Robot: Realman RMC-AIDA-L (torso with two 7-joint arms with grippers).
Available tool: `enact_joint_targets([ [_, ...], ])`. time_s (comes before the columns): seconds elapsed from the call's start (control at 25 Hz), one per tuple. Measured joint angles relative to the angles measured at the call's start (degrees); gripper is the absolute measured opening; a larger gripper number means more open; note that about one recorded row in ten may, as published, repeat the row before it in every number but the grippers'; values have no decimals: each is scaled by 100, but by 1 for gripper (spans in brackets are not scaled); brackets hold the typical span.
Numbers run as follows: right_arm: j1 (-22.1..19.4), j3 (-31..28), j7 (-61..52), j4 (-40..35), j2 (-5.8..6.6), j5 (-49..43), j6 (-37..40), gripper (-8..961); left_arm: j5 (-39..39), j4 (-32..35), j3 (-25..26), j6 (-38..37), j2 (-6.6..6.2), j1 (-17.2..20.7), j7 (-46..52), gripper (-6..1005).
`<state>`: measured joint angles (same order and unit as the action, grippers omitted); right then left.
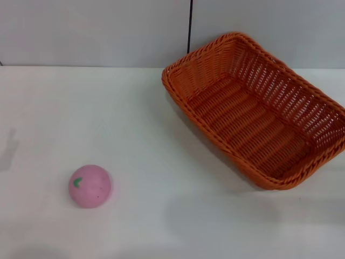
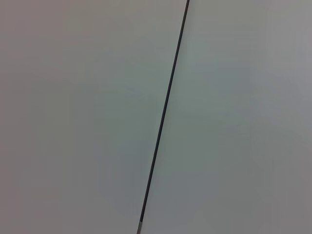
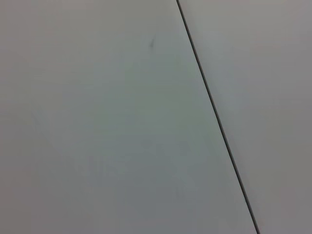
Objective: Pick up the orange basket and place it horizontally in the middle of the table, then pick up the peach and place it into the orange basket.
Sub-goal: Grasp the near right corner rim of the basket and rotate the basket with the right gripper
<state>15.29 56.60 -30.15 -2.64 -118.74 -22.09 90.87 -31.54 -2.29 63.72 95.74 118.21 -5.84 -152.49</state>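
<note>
Nothing started: the basket (image 1: 256, 110) sits askew at upper right, the peach (image 1: 90, 186) lower left. Neither gripper shows. Next, grasp the basket's rim.

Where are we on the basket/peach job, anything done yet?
Nothing looks done. The orange basket sits empty at the table's far right, skewed diagonally, not centred or horizontal. The peach lies on the near left, well apart from it. Nothing is in hand: neither gripper shows in any view, and both wrist views show only the grey wall. Both steps are left: reposition the basket, then load the peach.
</note>
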Motion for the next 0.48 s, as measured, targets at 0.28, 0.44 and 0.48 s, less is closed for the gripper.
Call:
enact_joint_targets([
  [0.28, 0, 0, -6, 0, 0, -6, -3, 630, -2, 0, 0, -3, -8, -16, 0, 829],
  [0.44, -20, 6, -151, -15, 34, -68, -7, 630, -11, 0, 0, -16, -16, -40, 0, 829],
  [0.48, -39, 7, -289, -47, 87, -143, -12, 630, -13, 0, 0, -25, -18, -47, 0, 829],
])
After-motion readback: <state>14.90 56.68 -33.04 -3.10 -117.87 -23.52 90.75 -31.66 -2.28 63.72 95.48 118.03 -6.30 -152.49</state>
